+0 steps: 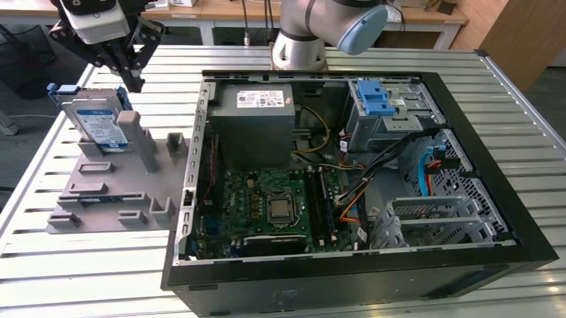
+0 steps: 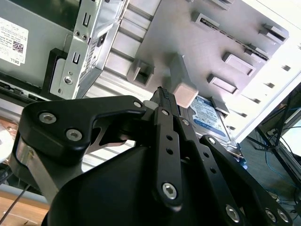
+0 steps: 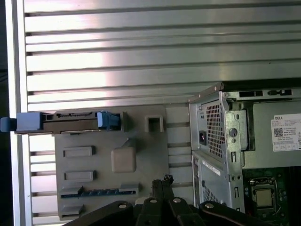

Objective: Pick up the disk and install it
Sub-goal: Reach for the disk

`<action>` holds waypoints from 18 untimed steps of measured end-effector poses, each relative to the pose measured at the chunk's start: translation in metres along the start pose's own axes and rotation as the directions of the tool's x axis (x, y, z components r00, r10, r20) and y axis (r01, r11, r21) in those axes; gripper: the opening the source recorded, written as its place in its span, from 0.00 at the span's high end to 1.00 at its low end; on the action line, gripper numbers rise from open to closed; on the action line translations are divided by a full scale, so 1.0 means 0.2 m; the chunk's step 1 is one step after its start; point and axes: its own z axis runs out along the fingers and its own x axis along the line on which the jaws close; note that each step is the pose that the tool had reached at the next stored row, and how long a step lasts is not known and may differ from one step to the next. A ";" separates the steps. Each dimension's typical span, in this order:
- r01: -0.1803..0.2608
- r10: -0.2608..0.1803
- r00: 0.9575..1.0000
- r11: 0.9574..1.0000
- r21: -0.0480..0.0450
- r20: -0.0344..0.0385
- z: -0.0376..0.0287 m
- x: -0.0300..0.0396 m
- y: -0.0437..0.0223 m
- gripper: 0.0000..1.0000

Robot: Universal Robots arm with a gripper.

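while the disk (image 1: 97, 122) stands on its edge in a slot of the grey holder (image 1: 115, 199), to the exterior view's left of the open computer case (image 1: 354, 281), the gripper (image 1: 134, 83) hangs near the disk's upper corner on the case side and touches nothing. its fingers are pressed together with nothing between them. the holder sits on a slatted metal table (image 1: 89, 278).
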 end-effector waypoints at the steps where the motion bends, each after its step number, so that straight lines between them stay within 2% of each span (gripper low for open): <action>1: 0.000 0.000 1.000 1.000 0.000 0.000 0.000 0.001 0.000 0.89; 12: 0.000 0.000 1.000 1.000 0.000 0.000 0.002 0.027 0.001 0.89; 18: 0.000 0.000 1.000 1.000 0.000 0.000 0.007 0.124 0.033 0.89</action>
